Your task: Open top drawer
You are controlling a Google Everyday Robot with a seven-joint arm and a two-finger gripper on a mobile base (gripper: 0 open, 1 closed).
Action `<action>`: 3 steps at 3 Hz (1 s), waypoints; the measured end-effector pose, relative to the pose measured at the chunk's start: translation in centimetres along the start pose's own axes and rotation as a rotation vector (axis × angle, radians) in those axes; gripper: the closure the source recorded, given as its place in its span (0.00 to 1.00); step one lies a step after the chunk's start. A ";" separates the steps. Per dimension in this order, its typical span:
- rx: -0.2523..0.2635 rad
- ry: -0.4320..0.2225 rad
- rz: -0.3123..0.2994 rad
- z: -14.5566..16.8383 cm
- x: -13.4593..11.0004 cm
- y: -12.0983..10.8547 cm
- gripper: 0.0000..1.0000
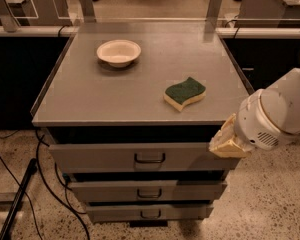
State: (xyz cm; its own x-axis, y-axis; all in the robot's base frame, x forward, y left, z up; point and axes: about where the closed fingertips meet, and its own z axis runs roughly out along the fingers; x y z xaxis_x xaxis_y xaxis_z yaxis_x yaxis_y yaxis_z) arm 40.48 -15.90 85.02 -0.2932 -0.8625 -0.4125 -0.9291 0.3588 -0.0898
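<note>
The gripper (228, 143) hangs at the right end of the top drawer (100, 157), below a tabletop (85, 99) bearing 1 bowl (118, 52) and 1 green sponge (185, 93).

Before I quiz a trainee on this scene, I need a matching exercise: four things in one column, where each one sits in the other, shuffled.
Things:
1. bowl
2. sponge
3. top drawer
4. hand

Places:
A. low at the cabinet's right front corner, by the widest drawer's right end
B. back left of the cabinet top
C. front right of the cabinet top
D. just under the cabinet top, dark handle at its centre

Pairs: 1-B, 2-C, 3-D, 4-A
</note>
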 end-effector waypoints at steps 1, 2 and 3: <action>-0.008 0.001 -0.001 0.8 0.4 0.3 1.00; -0.012 0.002 -0.024 3.2 0.9 1.2 1.00; -0.024 0.008 -0.045 6.2 1.6 2.1 0.98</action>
State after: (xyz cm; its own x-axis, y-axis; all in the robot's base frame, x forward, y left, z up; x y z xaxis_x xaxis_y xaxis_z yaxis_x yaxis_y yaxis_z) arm 39.46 -14.32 78.56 -0.2524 -0.8804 -0.4016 -0.9465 0.3109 -0.0868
